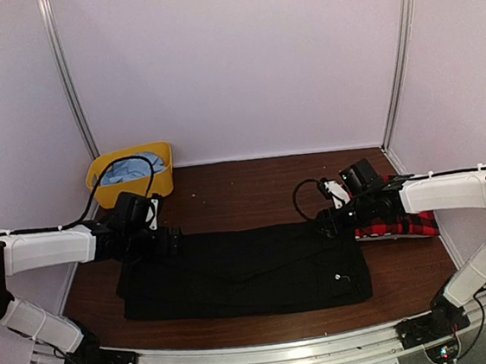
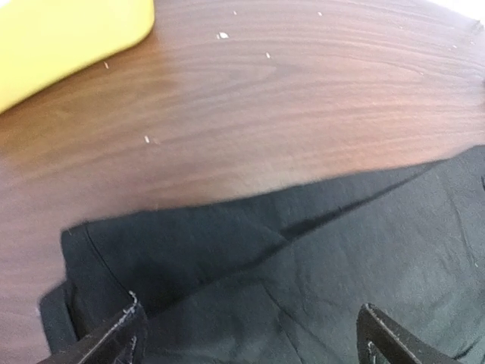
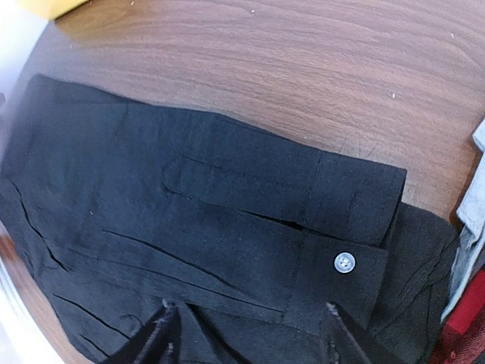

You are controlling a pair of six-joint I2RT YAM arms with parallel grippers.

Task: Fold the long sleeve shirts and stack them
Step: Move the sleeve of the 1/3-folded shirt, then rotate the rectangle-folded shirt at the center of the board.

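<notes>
1. No writing, label, brand, number or sign can be read in any of the three views.

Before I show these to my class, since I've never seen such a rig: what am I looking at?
Two robot arms are bolted at the near edge of a wooden table. The wide picture looks down from above and behind them; the other two come from a camera on each wrist, its dark fingers at the bottom. A black shirt lies spread across the table, a red-and-black plaid shirt by its right end, a yellow bin far left. The left hand and right hand are open, low over the black shirt's ends; neither grips anything.
</notes>
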